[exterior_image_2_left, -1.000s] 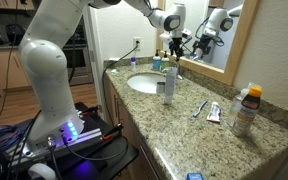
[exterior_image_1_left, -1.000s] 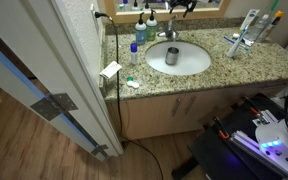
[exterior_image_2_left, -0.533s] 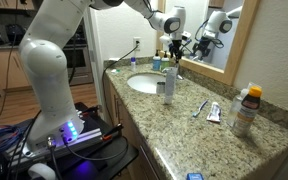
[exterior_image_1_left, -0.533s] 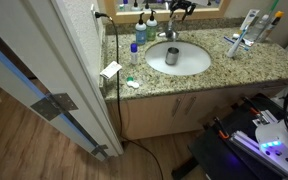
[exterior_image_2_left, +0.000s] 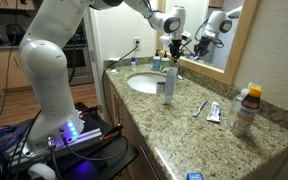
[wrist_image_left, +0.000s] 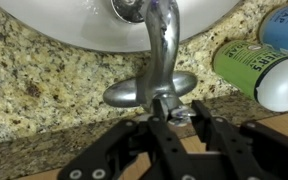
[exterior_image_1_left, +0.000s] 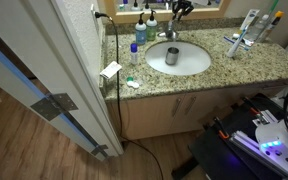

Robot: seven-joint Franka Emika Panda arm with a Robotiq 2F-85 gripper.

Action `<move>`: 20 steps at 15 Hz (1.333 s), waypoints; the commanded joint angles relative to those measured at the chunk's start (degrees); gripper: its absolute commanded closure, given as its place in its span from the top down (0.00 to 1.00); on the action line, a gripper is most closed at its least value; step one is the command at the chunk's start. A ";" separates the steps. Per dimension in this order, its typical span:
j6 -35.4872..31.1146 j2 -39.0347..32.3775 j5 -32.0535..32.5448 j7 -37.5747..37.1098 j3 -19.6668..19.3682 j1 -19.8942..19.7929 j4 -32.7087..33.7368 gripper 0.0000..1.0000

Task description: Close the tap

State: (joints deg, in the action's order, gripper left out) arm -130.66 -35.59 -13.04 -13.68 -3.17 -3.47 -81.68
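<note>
In the wrist view the chrome tap (wrist_image_left: 162, 50) reaches from its oval base over the rim of the white basin (wrist_image_left: 74, 25). My gripper (wrist_image_left: 184, 112) sits right behind the base. Its black fingers (wrist_image_left: 165, 128) are closing on the small shiny handle (wrist_image_left: 180, 114) of the tap. In an exterior view the gripper (exterior_image_1_left: 179, 8) hangs at the back of the counter above the tap (exterior_image_1_left: 171, 33) and the round basin (exterior_image_1_left: 191, 64). In an exterior view the gripper (exterior_image_2_left: 176, 40) is beside the mirror, with the tap mostly visible below it.
A grey metal cup (exterior_image_1_left: 172, 56) stands in the basin. A blue-topped bottle (exterior_image_1_left: 135, 48) is at the counter's back left. A green-labelled bottle (wrist_image_left: 249, 70) lies close to my fingers. Toothbrushes and tubes (exterior_image_1_left: 246, 35) sit on the granite. The mirror (exterior_image_2_left: 219, 30) is just behind.
The fingers are closing from wide open onto the tap's handle. The arm itself has barely moved.
</note>
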 commanded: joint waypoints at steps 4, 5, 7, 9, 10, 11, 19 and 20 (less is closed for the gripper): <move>2.32 4.16 0.83 0.88 0.47 -0.08 -3.46 0.07; 4.14 4.42 0.70 1.71 0.86 -0.30 -3.61 0.07; 7.71 4.40 0.18 3.86 1.86 -0.76 -3.63 0.07; 10.09 4.45 -0.38 5.71 2.79 -0.88 -4.34 0.07; 11.14 4.15 0.07 6.04 2.78 -0.65 -4.53 0.07; 12.13 3.68 0.31 6.40 2.81 -0.57 -4.38 0.07; 14.48 -0.63 4.80 1.01 0.33 1.52 -1.28 0.07; 14.59 -0.72 5.14 0.58 0.38 1.63 -1.26 0.07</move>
State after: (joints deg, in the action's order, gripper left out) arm -122.93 -37.11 -10.25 -11.14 -1.74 -2.83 -80.85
